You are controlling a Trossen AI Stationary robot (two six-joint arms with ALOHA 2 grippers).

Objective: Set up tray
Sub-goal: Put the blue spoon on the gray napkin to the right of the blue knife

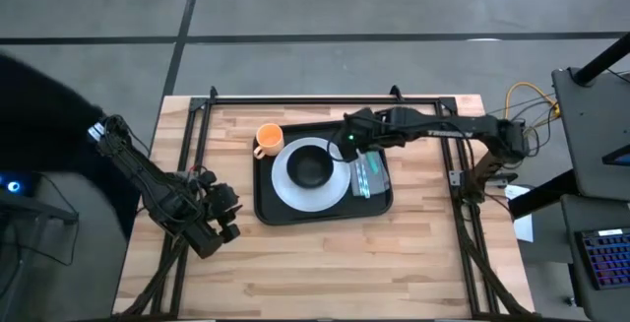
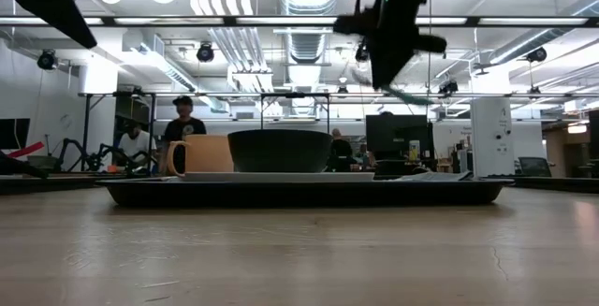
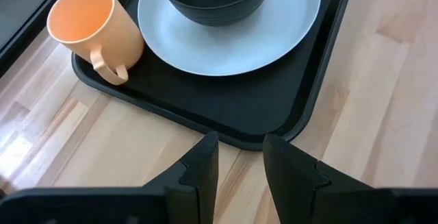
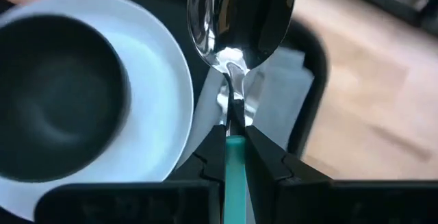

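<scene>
The black tray [image 1: 264, 209] lies mid-table and carries a white plate [image 1: 295, 192] with a black bowl [image 1: 311, 167] on it. An orange mug [image 1: 268, 140] stands at the tray's far left corner. A grey napkin [image 1: 378, 176] with teal-handled cutlery lies on its right side. My right gripper [image 1: 346, 143] hovers over the tray between plate and napkin, shut on a spoon [image 4: 239, 18]. My left gripper [image 3: 241, 148] is open and waits raised beside the tray's near left corner [image 3: 274, 131], touching nothing. My right gripper pinches the spoon between its two fingers where the teal handle [image 4: 235, 157] meets the metal neck [image 4: 235, 111]. The fingers lie along the spoon, and its shiny bowl sticks out ahead of them. The spoon is lifted clear above the napkin [image 4: 274, 94] and the plate's edge [image 4: 174, 66].
Metal frame rails [image 1: 197, 155] run along the table's left, right and far sides. Bare wood lies near the tray's front edge [image 1: 325, 263]. In the low view people [image 2: 182, 123] and lab gear stand in the room beyond the table.
</scene>
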